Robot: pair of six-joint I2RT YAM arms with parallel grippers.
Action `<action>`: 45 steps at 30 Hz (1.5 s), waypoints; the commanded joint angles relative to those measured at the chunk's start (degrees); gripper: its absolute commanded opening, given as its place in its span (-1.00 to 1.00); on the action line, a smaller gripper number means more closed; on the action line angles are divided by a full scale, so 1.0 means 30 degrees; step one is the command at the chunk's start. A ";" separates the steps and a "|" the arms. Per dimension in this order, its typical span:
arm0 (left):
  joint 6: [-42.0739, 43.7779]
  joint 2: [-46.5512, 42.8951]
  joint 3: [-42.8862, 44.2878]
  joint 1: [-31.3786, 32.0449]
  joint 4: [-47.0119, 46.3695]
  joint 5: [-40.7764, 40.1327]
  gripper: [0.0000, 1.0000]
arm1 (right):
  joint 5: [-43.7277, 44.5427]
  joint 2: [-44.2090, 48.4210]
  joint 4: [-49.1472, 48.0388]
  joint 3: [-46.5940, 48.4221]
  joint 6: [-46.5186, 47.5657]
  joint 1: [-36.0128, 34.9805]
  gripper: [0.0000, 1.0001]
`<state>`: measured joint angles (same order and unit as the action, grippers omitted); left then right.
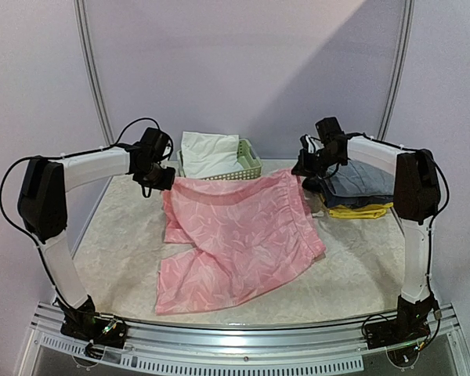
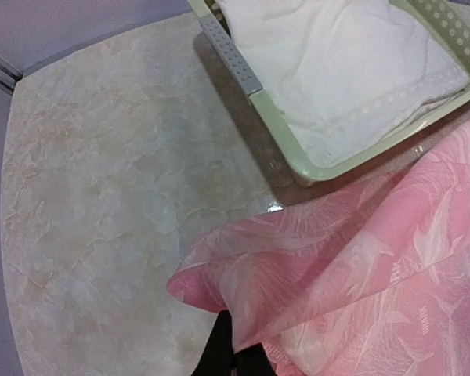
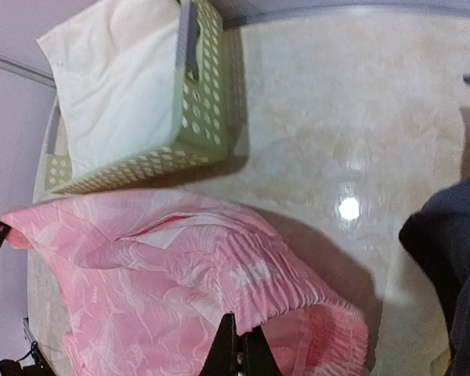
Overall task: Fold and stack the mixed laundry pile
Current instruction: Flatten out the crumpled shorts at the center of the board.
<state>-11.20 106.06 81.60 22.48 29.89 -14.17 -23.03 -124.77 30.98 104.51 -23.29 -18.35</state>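
The thin pink leaf-patterned cloth garment (image 1: 243,235) hangs stretched between the arms, its lower half draped on the marbled table (image 1: 117,251). The left gripper (image 1: 158,182) is clamped on its left corner. Behind, a white cloth piece (image 1: 206,153) lies in a pale green lattice plastic basket (image 1: 251,167). The right gripper (image 1: 305,168) pinches the gathered waistband, beside folded dark blue and yellow clothes (image 1: 360,188).

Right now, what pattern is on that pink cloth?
Pale whitish leaf-like prints all over the pink garment; the left wrist view shows it best.

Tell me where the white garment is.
Top view: the white garment lies in the green basket at the table's far edge, left of centre, behind the pink garment.
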 commanded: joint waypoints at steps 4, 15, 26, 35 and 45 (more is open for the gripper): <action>0.0086 0.0457 0.0728 -0.0081 0.0968 -0.0802 -1.00 | 0.2162 -0.1711 0.0231 0.3172 -0.0396 0.0511 -0.98; 0.0018 0.1559 0.1328 -0.0081 0.0829 -0.0921 -1.00 | 0.3472 -0.4733 0.0626 0.5943 -0.0527 0.0568 -0.75; -0.0089 -0.0793 -0.0591 0.0803 -0.0172 -0.1056 0.35 | 0.3245 -0.2653 0.1745 0.5532 0.0401 0.0084 -0.16; -0.1184 -0.5742 -0.5226 0.3073 0.0090 -0.2385 0.87 | 0.3667 0.2054 0.0666 -0.0458 0.1236 -0.1621 0.21; -0.4601 -1.0192 -1.0511 0.7310 0.1478 -0.1719 0.79 | 0.4157 0.9504 -0.2035 -1.1034 0.0343 -0.2461 0.44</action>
<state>-19.00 79.02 54.30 40.10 31.18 -20.18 -12.10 -103.39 28.77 80.53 -20.75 -25.89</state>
